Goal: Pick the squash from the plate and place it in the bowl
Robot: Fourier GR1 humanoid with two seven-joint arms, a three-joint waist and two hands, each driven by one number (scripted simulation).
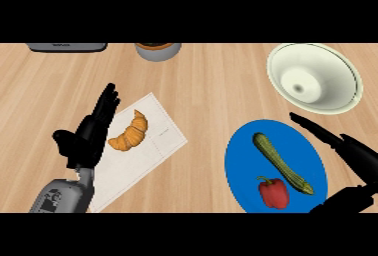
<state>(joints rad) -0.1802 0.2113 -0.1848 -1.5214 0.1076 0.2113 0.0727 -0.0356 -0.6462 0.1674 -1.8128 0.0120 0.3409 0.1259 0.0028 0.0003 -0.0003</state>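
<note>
Green and long, the squash (282, 163) lies slantwise on a blue plate (244, 155) beside a red pepper (274, 192); it looks stiff, smooth and likely slippery, best taken across its middle. Right hand (347, 147) hovers open at the plate's edge, cream bowl (315, 78) beyond; left hand (88, 132) rests open.

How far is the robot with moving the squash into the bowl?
Nothing looks done yet: the squash lies on the blue plate beside a red pepper, and the bowl holds nothing. The right hand is open over the plate's right edge. Grasping, lifting and placing remain.
</note>
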